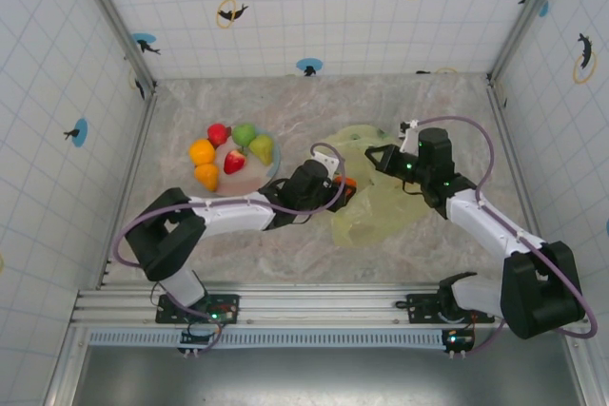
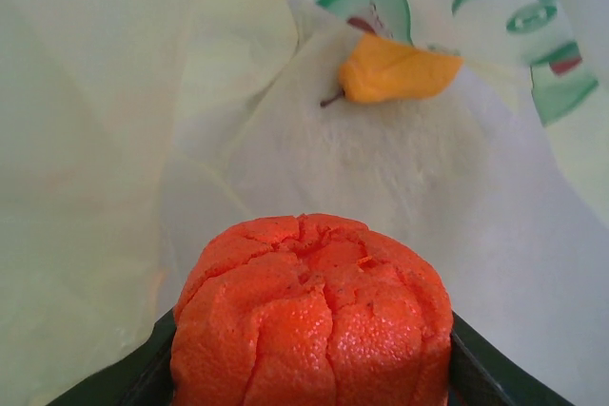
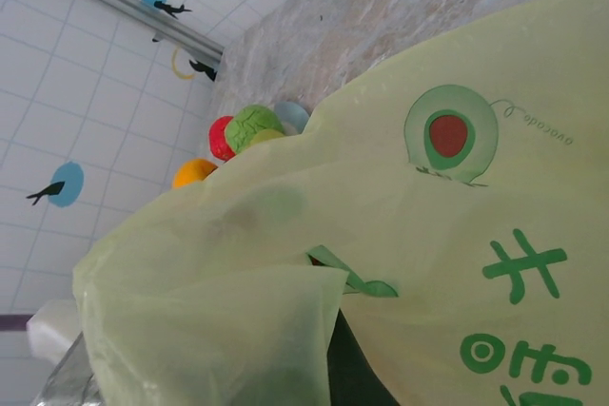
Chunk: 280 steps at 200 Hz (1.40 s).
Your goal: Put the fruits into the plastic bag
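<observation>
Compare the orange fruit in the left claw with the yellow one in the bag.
The orange fruit is red-orange, round and creased; the yellow fruit is paler, smooth and tapers away from its stem. The orange fruit is gripped in the left claw; the yellow fruit lies loose on the plastic bag. Both are toy fruits.

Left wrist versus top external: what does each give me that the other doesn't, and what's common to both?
Left wrist: a yellow-orange fruit already lying inside the plastic bag. Top external: six fruits on the plate, and the right gripper shut on the bag's edge. Both: the left gripper holding the orange fruit at the bag's mouth.
</observation>
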Each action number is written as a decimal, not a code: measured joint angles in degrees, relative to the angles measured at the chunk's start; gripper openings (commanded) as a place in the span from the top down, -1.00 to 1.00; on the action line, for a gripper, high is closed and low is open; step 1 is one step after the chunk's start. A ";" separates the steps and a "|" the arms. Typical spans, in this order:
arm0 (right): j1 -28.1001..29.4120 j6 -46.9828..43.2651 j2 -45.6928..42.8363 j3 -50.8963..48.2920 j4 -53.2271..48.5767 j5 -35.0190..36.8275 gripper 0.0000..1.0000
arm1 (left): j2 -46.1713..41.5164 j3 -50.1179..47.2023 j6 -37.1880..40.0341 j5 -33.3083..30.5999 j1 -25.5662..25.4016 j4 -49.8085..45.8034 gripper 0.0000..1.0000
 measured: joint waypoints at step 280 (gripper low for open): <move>-2.40 9.66 0.46 -0.28 5.16 -6.93 1.00 | 21.55 9.88 -15.89 -1.44 0.20 24.98 -0.60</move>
